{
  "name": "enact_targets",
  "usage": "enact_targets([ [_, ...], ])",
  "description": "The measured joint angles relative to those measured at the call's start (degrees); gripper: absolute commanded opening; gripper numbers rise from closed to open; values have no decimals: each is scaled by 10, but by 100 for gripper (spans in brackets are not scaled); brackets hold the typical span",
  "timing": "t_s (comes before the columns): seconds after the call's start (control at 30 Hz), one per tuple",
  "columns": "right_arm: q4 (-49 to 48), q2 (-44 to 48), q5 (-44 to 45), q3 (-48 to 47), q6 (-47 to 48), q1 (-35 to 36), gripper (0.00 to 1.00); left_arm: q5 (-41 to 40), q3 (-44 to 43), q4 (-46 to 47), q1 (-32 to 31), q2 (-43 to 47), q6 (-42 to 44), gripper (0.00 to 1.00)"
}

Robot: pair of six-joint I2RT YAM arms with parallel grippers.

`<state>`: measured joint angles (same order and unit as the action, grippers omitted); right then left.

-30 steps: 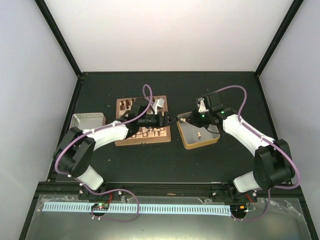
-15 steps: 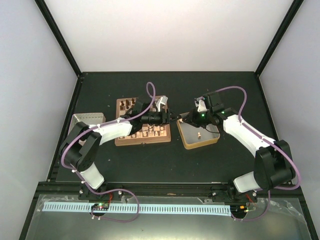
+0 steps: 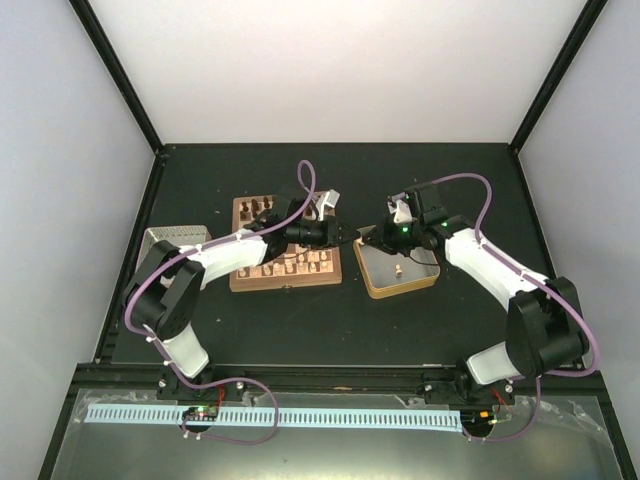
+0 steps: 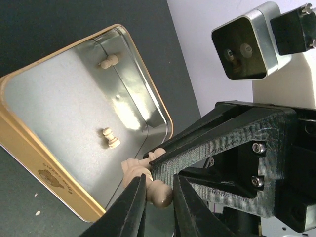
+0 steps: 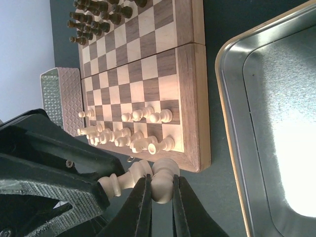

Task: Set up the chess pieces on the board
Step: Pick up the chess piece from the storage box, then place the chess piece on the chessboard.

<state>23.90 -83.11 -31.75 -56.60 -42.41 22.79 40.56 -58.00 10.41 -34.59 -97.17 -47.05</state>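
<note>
Off the board (image 5: pixel 192 98) comes the left gripper (image 3: pixel 347 238), meeting the right gripper (image 5: pixel 160 190) in mid-air between board and tin (image 5: pixel 229 123). Both now pinch one pale chess piece (image 5: pixel 136 175), one at each end. Best the right lets go only once the left's hold looks firm.

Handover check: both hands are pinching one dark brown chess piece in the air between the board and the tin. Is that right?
Not quite: the chess piece is pale tan, not dark brown. The right wrist view shows it. The right hand and left hand each pinch an end of it in the air between the board and the tin.
</note>
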Motion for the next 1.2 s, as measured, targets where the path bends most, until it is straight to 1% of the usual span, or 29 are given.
enact_targets([
  [0.1,0,-4,0,0,-1,0,1,-2,-4,-14,0,-2,9,2],
  [0.3,2,-5,12,1,-1,0,1,-12,-11,-41,0,0,35,1],
  [0.4,4,-5,35,1,1,0,1,-37,-11,-80,0,12,55,1],
  [0.57,24,-4,90,1,12,0,1,-112,-13,-173,1,59,96,2],
  [0.7,36,0,128,1,20,0,1,-212,-13,-248,12,125,123,2],
  [0.8,41,3,144,1,26,0,1,-280,25,-267,45,189,125,2],
  [0.93,48,3,154,1,34,0,1,-337,104,-281,110,242,115,2],
  [1.03,49,3,156,1,37,0,1,-354,146,-290,148,252,108,2],
  [1.2,49,3,161,1,38,0,1,-349,158,-291,180,245,103,2],
])
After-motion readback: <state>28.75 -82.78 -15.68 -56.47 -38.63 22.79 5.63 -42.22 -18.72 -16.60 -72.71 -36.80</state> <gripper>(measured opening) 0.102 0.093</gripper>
